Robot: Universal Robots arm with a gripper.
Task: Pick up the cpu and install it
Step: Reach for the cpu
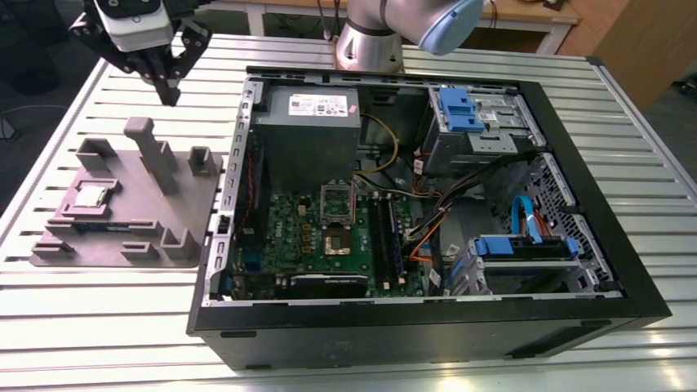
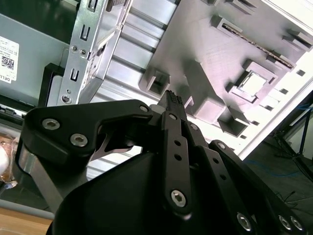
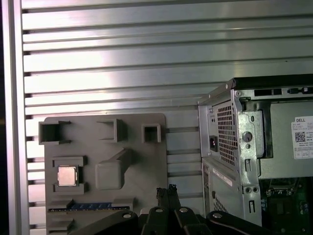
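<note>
While cpu [image 1: 91, 196] lies in tray [image 1: 194, 222], tool [image 1: 169, 98] closed, empty, white label [image 1: 316, 104] on power supply [image 1: 305, 151].

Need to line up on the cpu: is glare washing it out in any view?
Second wrist view: cpu washed out by glare; first wrist view: cpu clearly lit, glare sits on the table slats; exterior view: cpu evenly lit, mild sheen.

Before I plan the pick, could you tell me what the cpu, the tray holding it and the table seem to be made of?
The cpu: a metal top, likely, from its pale silver sheen. The tray: matte grey plastic, probably, with uniform dull moulded blocks. The table: bare metal slats, perhaps aluminium, showing bright streaky reflections.
</note>
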